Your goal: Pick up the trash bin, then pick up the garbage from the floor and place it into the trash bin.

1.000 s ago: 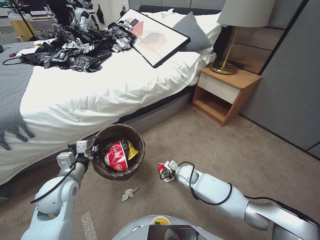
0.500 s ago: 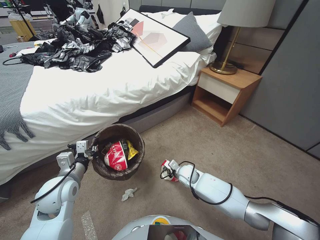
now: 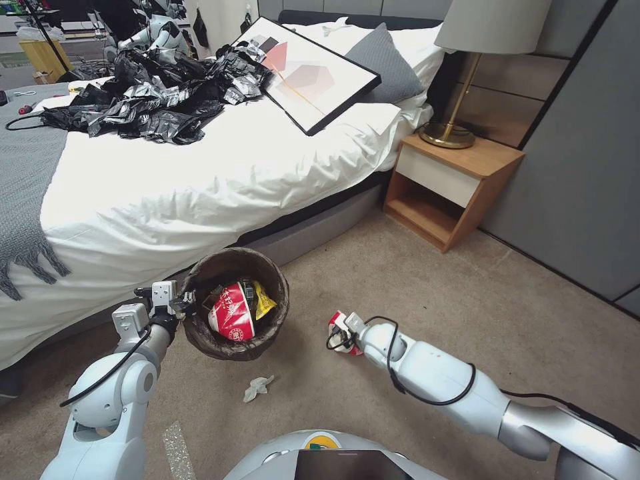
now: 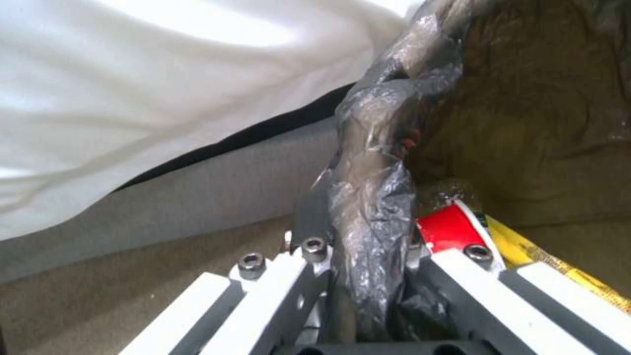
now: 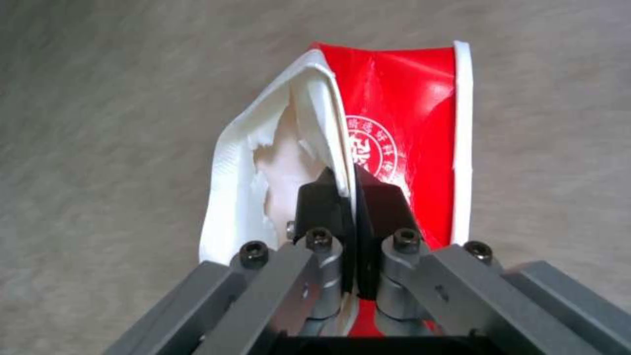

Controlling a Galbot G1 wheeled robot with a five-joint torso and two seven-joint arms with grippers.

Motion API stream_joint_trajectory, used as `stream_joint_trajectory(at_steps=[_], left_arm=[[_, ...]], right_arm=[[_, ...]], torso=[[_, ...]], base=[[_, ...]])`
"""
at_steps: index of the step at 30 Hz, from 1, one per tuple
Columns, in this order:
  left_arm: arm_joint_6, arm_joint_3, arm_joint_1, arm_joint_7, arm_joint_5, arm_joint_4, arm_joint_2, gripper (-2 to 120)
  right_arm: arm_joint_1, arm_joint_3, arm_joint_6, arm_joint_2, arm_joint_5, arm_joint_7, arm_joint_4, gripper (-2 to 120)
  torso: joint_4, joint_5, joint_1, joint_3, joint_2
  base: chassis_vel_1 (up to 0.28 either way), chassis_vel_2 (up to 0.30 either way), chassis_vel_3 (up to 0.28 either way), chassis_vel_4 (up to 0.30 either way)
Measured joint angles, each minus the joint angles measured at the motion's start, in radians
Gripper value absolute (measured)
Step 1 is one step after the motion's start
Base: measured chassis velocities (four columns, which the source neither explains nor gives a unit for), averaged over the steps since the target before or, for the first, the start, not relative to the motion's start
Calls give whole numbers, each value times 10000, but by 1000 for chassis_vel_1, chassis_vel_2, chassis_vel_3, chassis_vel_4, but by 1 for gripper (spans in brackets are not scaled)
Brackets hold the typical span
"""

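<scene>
Holding now: right gripper (image 5: 348, 197) has its jaws pinched tight on the torn wall of a crushed red-and-white paper bowl (image 5: 394, 123), low over the carpet (image 3: 413, 287).
Bowl's lie: it reaches straight out ahead of the jaws, long axis in line with them; red printed side on one face, white torn inside on the other.
Left gripper (image 4: 368, 276): jaws clamped on the bag-covered rim of the trash bin (image 3: 277, 280), which hangs tilted just off the floor beside the bed (image 3: 200, 180).
Bin's contents: another red bowl (image 3: 233, 313) and a yellow wrapper (image 3: 265, 301) already lie inside.
Key relation: the bin's mouth lies to the left of the right jaws and a little farther from the robot, near but not touching; the right arm is the one carrying, the left only presents the bin.
Judged next need: lift the bowl above the near rim, then carry it leftward over the opening.
Open room: bare carpet between the jaws and the bin, nothing in the path.
Edges to mind: the bed frame sits close behind the bin, and the nightstand (image 3: 453, 187) stands well apart on the far right.
Left on the floor: a white tissue wad (image 3: 257, 388) near the robot's base, below the bin.
</scene>
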Motion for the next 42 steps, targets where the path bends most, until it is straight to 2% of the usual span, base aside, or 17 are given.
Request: stream_joint_trajectory(at_steps=[5,8,9,11,12,14,15,18,20,26,27,29,31,33,34,37,42], left_arm=[[17,-15,1,-1,-2,-23,10,0],[64,-35,0,-16,-25,-96,32,0],[125,-35,-1,-44,-55,-150,36,0],[366,-24,4,-156,-116,-329,47,0],[366,-24,4,-156,-116,-329,47,0],[530,29,25,-241,-172,-471,50,0],[530,29,25,-241,-172,-471,50,0],[540,73,76,-372,-297,-612,46,0],[541,84,95,-383,-296,-638,43,0],[558,132,121,-380,-215,-667,30,0],[558,132,121,-380,-215,-667,30,0],[558,160,102,-374,-137,-634,-8,0],[558,168,93,-368,-118,-612,-18,0],[558,178,78,-355,-76,-555,-49,0],[558,178,78,-355,-76,-555,-49,0],[558,179,61,-338,-57,-535,-113,0],[557,124,61,-318,-58,-534,-141,0]], right_arm=[[-7,308,-116,-254,88,36,362,0],[-12,918,-375,-691,418,187,1203,0],[-14,1230,-566,-923,702,282,1775,0],[15,2098,-1107,-1705,1617,568,3915,0],[15,2098,-1107,-1705,1617,568,3915,0],[76,2853,-1188,-2528,2405,739,5537,0],[76,2853,-1188,-2528,2405,739,5537,0],[723,3423,-1220,-3433,3841,952,7459,0],[1057,3469,-1217,-3490,4410,1084,7931,0],[3597,3057,-1209,-2873,7466,1823,9006,0],[3597,3057,-1209,-2873,7466,1823,9006,0],[5074,2413,-1198,-2409,8978,2137,9121,0],[5425,2170,-1198,-2283,9297,2186,9122,0],[6349,1353,-1195,-1882,10199,2485,9090,0],[6349,1353,-1195,-1882,10199,2485,9090,0],[7156,104,-1193,-1212,10624,2876,8808,0],[7198,-959,-1192,-475,10420,3195,8201,0]], torso=[[1,3,0,0,0],[-2,1,0,1,0],[1,2,0,-1,-1],[1,-3,0,-1,-1],[1,-3,0,-1,-1],[-2,1,-1,-1,-1],[-2,1,-1,-1,-1],[-4,-1,-1,-1,-1],[-1,-1,-1,-1,-1],[2,2,-1,0,-1],[2,2,-1,0,-1],[4,-6,-1,0,-1],[5,-3,0,1,-1],[-1,-6,0,0,0],[-1,-6,0,0,0],[1,-8,-1,0,0],[1,-4,0,1,-1]], base=[[0,0,0,0],[0,0,0,0],[0,0,0,0],[0,0,0,0],[0,0,0,0],[0,0,0,0],[0,0,0,0],[0,0,0,0],[0,0,0,0],[0,0,0,0],[0,0,0,0],[0,0,0,0],[0,0,0,0],[0,0,0,0],[0,0,0,0],[0,0,0,0],[0,0,0,0]])
